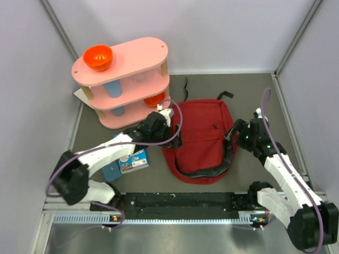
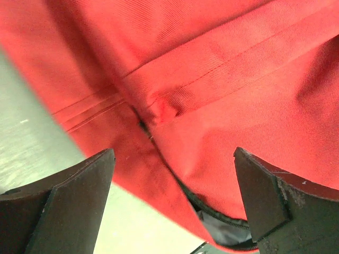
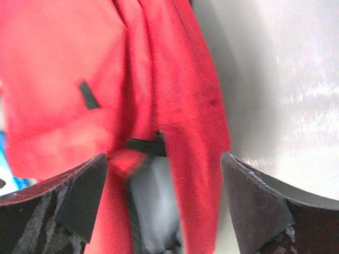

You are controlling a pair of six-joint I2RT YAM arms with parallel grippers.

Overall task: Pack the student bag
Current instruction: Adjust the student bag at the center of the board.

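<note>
Grey table (image 1: 254, 90): pink shelf (image 1: 132, 55), blue book (image 1: 130, 161) beside student bag (image 1: 201, 132); left fingers (image 2: 69, 201), right fingers (image 3: 259, 201) spread.

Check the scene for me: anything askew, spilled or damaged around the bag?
Nothing looks spilled or damaged. The student bag lies flat, its near end gaping slightly, grey lining showing. A blue book lies outside it, partly under the left arm. The left gripper and right gripper hang open at the bag's sides.
</note>
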